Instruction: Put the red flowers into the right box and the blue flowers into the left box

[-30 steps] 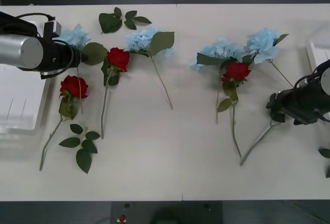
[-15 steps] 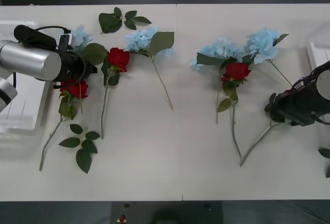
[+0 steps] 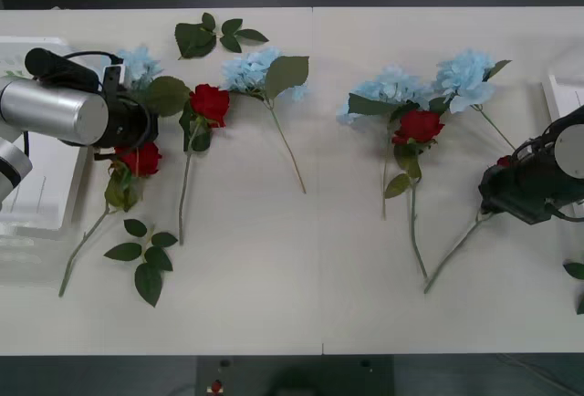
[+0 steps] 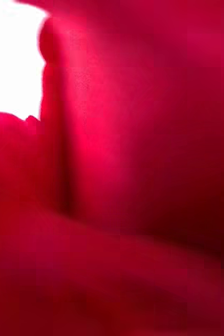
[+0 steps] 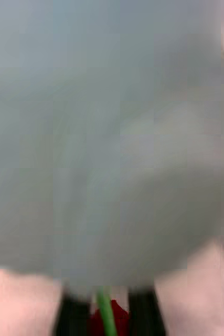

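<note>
At the far left edge sits the left box [image 3: 32, 195]; nothing can be made out inside it. Four red flowers [image 3: 211, 102] and four blue flowers [image 3: 251, 69] lie across the table. The left gripper [image 3: 137, 127], at upper left, hovers over a rose and a blue cluster; whether its fingers are closed cannot be told. At right, the right gripper [image 3: 497, 186] covers a rose, grip unclear, beside the right box [image 3: 555, 95] rim.

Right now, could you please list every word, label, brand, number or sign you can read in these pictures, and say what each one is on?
None: there is no readable text.
The table, the left box and the right box carry no visible print.
The red flowers and blue flowers carry no tags.
The left gripper and right gripper show no lettering; the arms' housings show no markings.
</note>
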Robot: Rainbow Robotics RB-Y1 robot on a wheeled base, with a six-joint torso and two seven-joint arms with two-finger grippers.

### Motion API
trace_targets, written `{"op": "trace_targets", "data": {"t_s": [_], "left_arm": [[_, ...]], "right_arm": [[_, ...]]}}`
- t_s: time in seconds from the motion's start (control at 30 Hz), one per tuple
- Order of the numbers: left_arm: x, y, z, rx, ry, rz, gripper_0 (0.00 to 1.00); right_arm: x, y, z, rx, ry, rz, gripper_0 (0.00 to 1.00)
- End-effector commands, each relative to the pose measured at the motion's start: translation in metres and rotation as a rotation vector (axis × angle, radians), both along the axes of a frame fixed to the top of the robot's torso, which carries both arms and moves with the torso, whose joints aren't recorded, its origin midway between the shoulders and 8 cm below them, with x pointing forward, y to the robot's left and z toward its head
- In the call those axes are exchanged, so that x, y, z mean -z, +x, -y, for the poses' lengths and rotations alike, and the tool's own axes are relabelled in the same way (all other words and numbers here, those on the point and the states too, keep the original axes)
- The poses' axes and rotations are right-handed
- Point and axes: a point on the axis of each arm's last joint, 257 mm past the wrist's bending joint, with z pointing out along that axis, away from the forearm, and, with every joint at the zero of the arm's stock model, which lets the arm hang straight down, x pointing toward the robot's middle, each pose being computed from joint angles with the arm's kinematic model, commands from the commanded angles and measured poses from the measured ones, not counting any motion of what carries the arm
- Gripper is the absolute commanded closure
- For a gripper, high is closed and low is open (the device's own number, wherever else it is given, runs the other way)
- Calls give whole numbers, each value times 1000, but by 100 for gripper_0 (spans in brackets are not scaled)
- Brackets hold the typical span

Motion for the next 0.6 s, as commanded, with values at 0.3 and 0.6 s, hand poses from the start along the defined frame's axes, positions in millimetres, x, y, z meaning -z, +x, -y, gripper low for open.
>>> {"op": "trace_targets", "data": {"t_s": [0.3,0.6], "left_arm": [[-130,38,23,50,-79,252,100],[-210,37,-41,41,57,381,100]], "right_arm": [[-59,32,-4,-94,-39,58,100],[-183,68,46,-357,-317,105,100]]}}
